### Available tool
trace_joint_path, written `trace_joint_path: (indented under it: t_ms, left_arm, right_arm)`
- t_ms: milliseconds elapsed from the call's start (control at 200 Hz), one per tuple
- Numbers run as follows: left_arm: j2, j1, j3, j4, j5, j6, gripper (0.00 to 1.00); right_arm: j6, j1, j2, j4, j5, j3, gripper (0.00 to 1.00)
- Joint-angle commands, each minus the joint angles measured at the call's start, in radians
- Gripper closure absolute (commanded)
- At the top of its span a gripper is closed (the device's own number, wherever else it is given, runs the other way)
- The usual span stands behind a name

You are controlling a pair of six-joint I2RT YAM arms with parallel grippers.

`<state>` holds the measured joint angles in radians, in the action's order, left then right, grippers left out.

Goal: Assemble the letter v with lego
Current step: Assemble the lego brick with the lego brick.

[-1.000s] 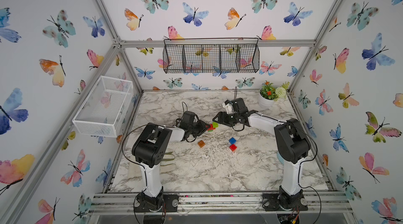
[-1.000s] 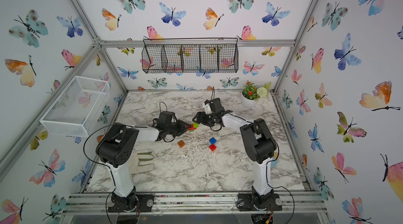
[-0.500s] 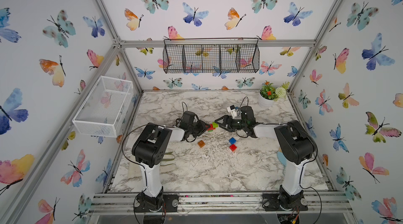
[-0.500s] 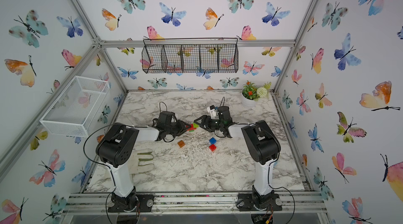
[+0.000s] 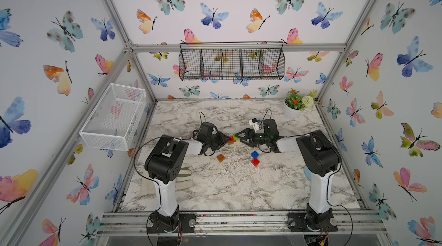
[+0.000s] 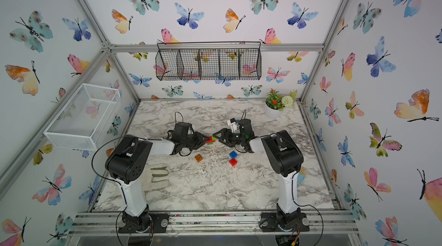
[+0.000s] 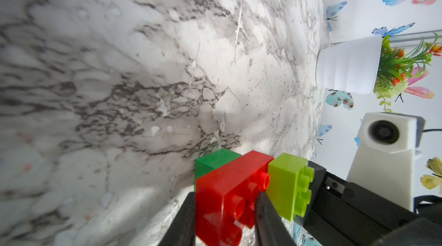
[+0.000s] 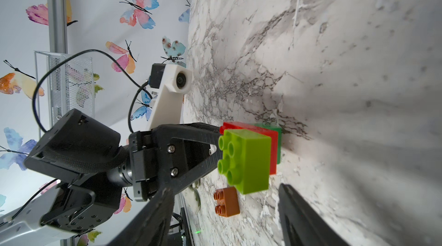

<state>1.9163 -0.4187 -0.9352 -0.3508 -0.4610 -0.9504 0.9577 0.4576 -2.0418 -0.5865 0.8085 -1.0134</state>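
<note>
My left gripper (image 7: 224, 199) is shut on the long red brick (image 7: 229, 185), held just above the marble near the table's middle. A dark green brick (image 7: 212, 163) is joined to one face and a lime green brick (image 7: 287, 185) to the other. In both top views this cluster (image 5: 231, 139) (image 6: 211, 140) sits between the two grippers. My right gripper (image 8: 224, 192) is open; the lime green brick (image 8: 244, 161) is just beyond its tips. An orange brick (image 5: 220, 158), a blue brick (image 5: 255, 154) and a square red brick (image 5: 255, 162) lie loose on the table.
A white pot with a plant (image 5: 290, 110) stands at the back right corner. A white wire basket (image 5: 114, 115) hangs on the left wall and a black wire basket (image 5: 230, 61) on the back wall. Pale green strips (image 6: 159, 174) lie by the left arm's base.
The right wrist has dropped lower and swung right, its open jaws staying by the lime green brick. The left arm and its bricks have not moved.
</note>
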Motion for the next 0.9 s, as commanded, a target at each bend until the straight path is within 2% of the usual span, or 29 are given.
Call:
trace_joint_path:
  t_ms: [0, 385, 896]
  left_arm:
    - [0.067, 0.000, 0.027, 0.156, 0.027, 0.022, 0.66]
    - [0.073, 0.001, 0.024, 0.154, 0.028, 0.022, 0.66]
    - [0.074, 0.003, 0.024, 0.150, 0.023, 0.021, 0.66]
  right_arm:
    - [-0.020, -0.005, -0.040, 0.038, 0.017, -0.039, 0.28]
    - [0.029, -0.005, -0.092, -0.043, 0.054, -0.063, 0.32]
    - [0.039, -0.002, -0.136, -0.044, 0.057, -0.104, 0.36]
